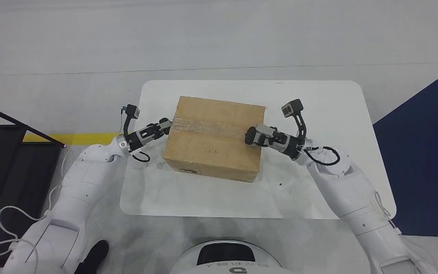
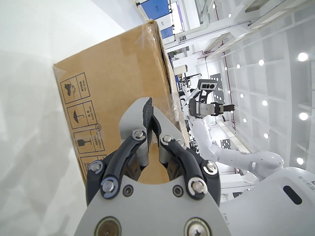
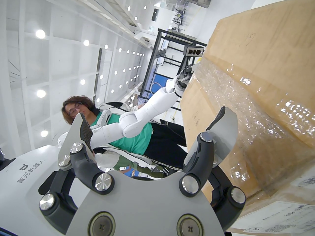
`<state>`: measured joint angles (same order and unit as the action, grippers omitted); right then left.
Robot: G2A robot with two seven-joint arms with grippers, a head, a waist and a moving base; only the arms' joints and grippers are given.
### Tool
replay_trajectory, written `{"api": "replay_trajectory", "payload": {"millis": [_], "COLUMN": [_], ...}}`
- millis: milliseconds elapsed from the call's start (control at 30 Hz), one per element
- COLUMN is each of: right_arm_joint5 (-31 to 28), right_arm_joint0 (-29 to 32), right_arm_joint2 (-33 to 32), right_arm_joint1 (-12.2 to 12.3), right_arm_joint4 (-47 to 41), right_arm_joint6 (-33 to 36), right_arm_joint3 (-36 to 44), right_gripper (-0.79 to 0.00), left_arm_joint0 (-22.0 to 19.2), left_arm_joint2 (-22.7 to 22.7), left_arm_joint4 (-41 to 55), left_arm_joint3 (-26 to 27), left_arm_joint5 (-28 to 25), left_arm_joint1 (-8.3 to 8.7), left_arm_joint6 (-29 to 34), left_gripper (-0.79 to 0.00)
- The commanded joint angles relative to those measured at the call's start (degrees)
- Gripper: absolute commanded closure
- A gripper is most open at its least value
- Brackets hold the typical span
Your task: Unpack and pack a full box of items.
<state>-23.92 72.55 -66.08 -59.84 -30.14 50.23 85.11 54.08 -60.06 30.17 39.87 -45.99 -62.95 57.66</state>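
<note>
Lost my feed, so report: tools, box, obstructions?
Left tool shut, right tool open, at opposite ends of box. Box closed, on table. Tape seals top seam.

The box point(image 1: 213, 137) was plain matt brown cardboard. Its seam was covered with glossy, wrinkled clear tape point(image 3: 258, 109) that caught the light. The table point(image 1: 315, 103) beneath was smooth matt white. My left gripper point(image 2: 150, 114) had smooth grey fingers, rough black textured pads point(image 2: 147, 110), dull black links point(image 2: 123, 153) and shiny metal screws point(image 2: 196, 186). My right gripper point(image 3: 152, 113) was finished the same way.
</note>
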Motion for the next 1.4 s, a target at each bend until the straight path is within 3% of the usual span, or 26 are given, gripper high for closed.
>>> {"api": "replay_trajectory", "payload": {"millis": [0, 567, 1367], "right_arm_joint5": [1.38, 14.91, 26.12], "right_arm_joint0": [0.12, -3.83, -15.56], "right_arm_joint2": [-0.26, 3.76, 16.0], "right_arm_joint1": [-0.03, -1.48, -6.62], "right_arm_joint4": [-0.67, 4.18, 5.88], "right_arm_joint6": [-0.31, -7.47, -12.38], "right_arm_joint3": [0.22, -0.25, -4.92], "right_gripper": [-0.785, -0.785, -0.785], "left_arm_joint0": [0.0, 0.0, 0.0], "left_arm_joint2": [0.0, 0.0, 0.0], "left_arm_joint4": [0.0, 0.0, 0.0], "left_arm_joint3": [0.0, 0.0, 0.0], "left_arm_joint5": [0.0, 0.0, 0.0], "left_arm_joint1": [0.0, 0.0, 0.0], "left_arm_joint6": [0.0, 0.0, 0.0], "left_gripper": [0.0, 0.0, 0.0]}}
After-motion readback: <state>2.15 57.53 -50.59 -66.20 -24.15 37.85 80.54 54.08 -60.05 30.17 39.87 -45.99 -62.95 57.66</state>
